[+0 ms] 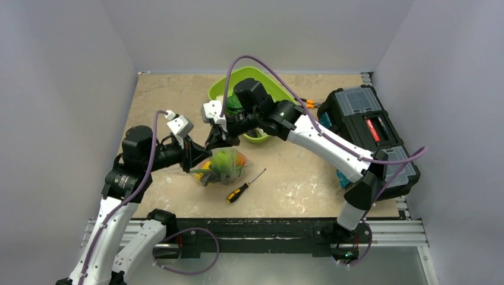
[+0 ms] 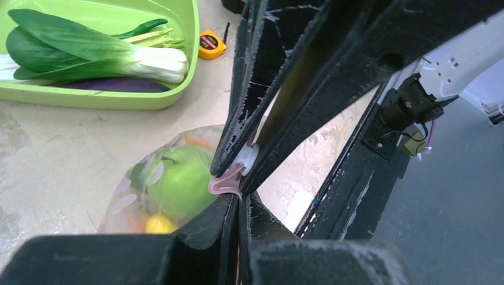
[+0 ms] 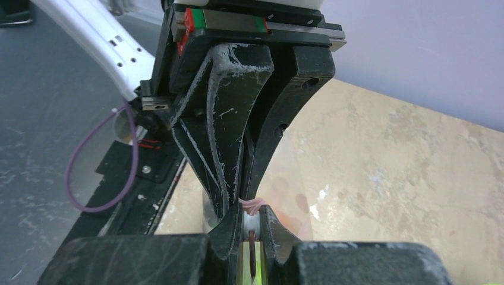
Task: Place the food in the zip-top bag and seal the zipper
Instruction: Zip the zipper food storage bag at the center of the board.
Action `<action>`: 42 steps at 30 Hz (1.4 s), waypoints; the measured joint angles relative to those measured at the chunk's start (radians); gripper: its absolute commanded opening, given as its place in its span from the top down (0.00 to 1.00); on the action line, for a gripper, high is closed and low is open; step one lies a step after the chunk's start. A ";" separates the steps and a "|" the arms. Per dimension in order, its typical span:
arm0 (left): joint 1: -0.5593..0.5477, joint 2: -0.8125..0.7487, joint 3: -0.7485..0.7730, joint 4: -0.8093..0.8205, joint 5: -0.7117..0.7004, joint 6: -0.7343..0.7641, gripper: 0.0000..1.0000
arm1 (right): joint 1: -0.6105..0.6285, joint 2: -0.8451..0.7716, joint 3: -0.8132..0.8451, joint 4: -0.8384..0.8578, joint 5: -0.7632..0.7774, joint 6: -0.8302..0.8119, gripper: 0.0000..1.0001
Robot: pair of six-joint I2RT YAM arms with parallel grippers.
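Note:
The zip-top bag (image 1: 223,167) hangs from my grippers with food inside; a green apple (image 2: 178,181) and a small yellow fruit (image 2: 159,224) show through the plastic. My left gripper (image 1: 199,157) (image 2: 241,200) is shut on the pinkish zipper (image 2: 224,185), which bunches up just beyond its tips. My right gripper (image 1: 215,141) (image 3: 251,215) meets it tip to tip from the other side, shut on the zipper's white slider (image 2: 248,155) (image 3: 250,224). A bit of pink zipper (image 3: 252,205) pokes out between the two grippers.
The lime-green tray (image 1: 236,80) (image 2: 148,98) at the back holds a bok choy (image 2: 89,50), a green chili and something dark purple. A yellow tape measure (image 2: 211,44) lies beside it. A black-and-yellow screwdriver (image 1: 245,186) lies near the bag. A black toolbox (image 1: 368,127) stands on the right.

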 measured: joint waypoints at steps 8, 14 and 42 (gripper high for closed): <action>0.000 -0.021 -0.016 -0.025 0.044 0.001 1.00 | -0.017 0.072 0.090 -0.118 -0.145 -0.058 0.89; -0.002 -0.021 -0.016 -0.060 0.035 0.002 1.00 | -0.021 0.093 0.098 -0.129 -0.184 -0.077 0.52; -0.013 -0.006 -0.016 0.085 -0.033 0.002 1.00 | -0.089 -0.304 -0.436 0.436 0.071 0.326 0.94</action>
